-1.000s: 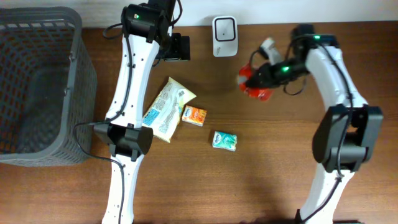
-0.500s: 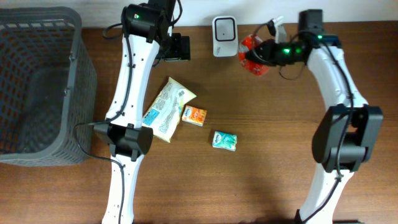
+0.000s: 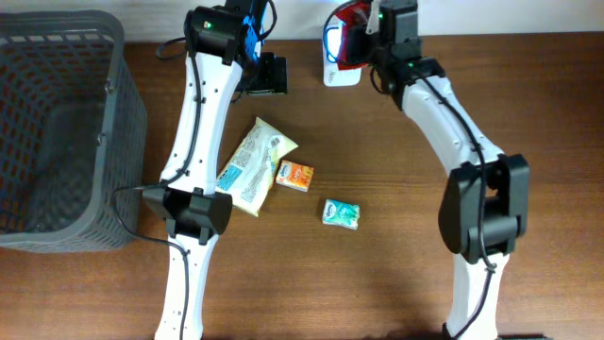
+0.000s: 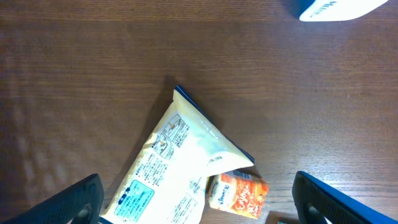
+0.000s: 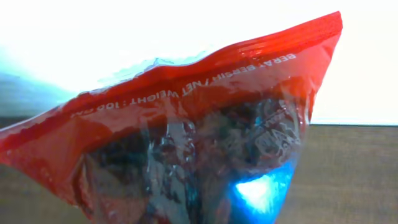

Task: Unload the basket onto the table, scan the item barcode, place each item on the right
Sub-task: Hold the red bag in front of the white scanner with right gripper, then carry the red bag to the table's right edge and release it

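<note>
Right arm reaches to the desk's far edge; we see the right fingers pinched shut on the red snack bag over the scanner. The left fingers gape, empty, above a white pouch.

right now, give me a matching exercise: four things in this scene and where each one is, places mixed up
Things:
1 red bag
2 orange box
3 green packet
4 basket

Places:
a at the far left
b held up at the scanner
c beside the white pouch
d lying on its own, touching nothing

Pairs: 1-b, 2-c, 3-d, 4-a
</note>
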`<state>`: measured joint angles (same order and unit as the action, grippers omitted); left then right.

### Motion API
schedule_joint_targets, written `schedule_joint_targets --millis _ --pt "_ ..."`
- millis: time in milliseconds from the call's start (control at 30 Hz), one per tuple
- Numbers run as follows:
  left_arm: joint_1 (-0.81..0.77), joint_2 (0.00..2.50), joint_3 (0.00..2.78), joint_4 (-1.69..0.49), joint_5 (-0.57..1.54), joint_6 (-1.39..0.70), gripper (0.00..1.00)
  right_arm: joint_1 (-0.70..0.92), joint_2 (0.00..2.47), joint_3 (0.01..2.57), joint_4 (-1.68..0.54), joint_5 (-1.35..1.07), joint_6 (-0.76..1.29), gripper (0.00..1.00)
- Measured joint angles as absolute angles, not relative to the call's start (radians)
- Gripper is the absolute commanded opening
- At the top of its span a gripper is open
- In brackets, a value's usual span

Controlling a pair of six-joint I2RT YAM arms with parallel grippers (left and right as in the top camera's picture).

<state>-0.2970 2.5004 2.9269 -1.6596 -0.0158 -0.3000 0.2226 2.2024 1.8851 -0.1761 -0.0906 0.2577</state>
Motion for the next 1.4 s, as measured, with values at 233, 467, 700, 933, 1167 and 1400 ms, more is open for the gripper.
schedule_joint_targets --millis 233,467,700,933,1167,1400 --pt "-0.297 2.5 2.927 -1.66 -0.016 -0.3 0.96 0.23 2.353 1.886 -0.025 -0.039 0.263 0.04" --pt "-0.297 2.5 2.927 -1.657 -0.016 -0.3 0.96 0.23 2.386 1.886 0.039 -0.033 0.263 0.04" --pt "-0.297 2.5 2.927 -1.657 -0.016 -0.3 0.98 0.23 2.386 1.886 0.023 -0.033 0.262 0.04" --pt "-0.297 2.5 2.927 -1.656 -0.016 -0.3 0.98 0.185 2.276 1.882 -0.208 0.002 0.271 0.04" --pt "-0.297 2.5 2.927 -1.658 -0.016 -0.3 0.99 -0.044 2.03 1.895 -0.525 0.094 0.315 0.04" --pt "-0.298 2.5 2.927 -1.672 -0.016 -0.3 0.99 -0.34 2.035 1.884 -0.877 0.254 0.319 0.04"
